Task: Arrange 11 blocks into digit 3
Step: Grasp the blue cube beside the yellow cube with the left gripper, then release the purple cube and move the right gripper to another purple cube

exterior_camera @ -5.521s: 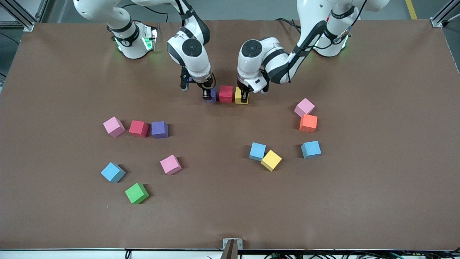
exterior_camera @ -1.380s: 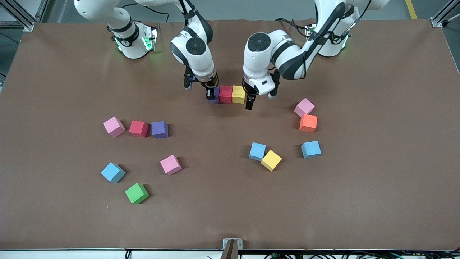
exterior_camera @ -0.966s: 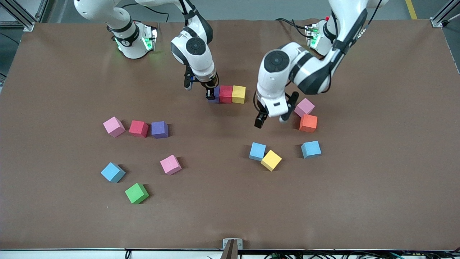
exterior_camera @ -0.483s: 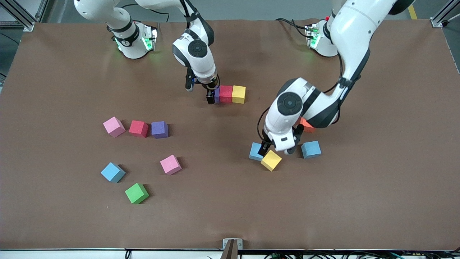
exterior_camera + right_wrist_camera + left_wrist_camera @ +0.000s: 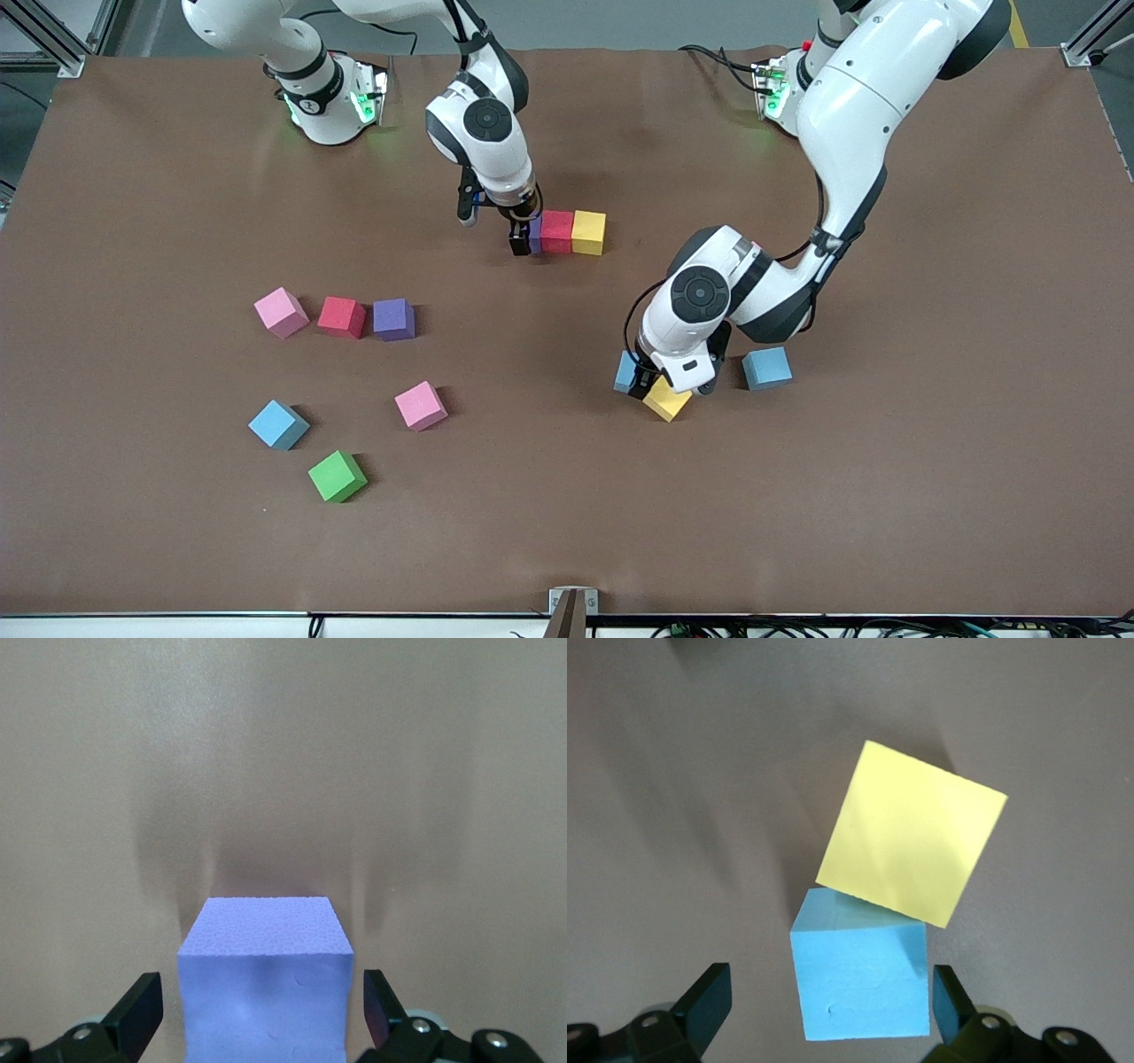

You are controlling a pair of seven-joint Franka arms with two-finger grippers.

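Your cubes are small, matte and foam-like, with a fine pebbled grain that shows on the purple cube (image 5: 264, 979) between the fingers of the right end effector (image 5: 523, 237); those fingers stand apart on either side of it with a gap at each face, so it is open and grips nothing. That purple cube heads a touching row of three with a red cube (image 5: 556, 231) and a yellow cube (image 5: 589, 232), laid on the brown counter (image 5: 930, 461) close to the arms' bases. Your left end effector (image 5: 645, 379) is low over a light blue cube (image 5: 861, 979), fingers spread wide at both sides, open and not clamped on it. A second yellow cube (image 5: 912, 833), turned at an angle, touches that blue cube at a corner and crowds the end effector. Another light blue cube (image 5: 766, 368) sits just beside, toward the left arm's end. Toward the right arm's end you have a loose line of pink (image 5: 281, 312), red (image 5: 342, 316) and purple (image 5: 393, 319) cubes, and nearer the front camera another pink cube (image 5: 421, 406), a light blue cube (image 5: 278, 424) and the green cube (image 5: 337, 476).
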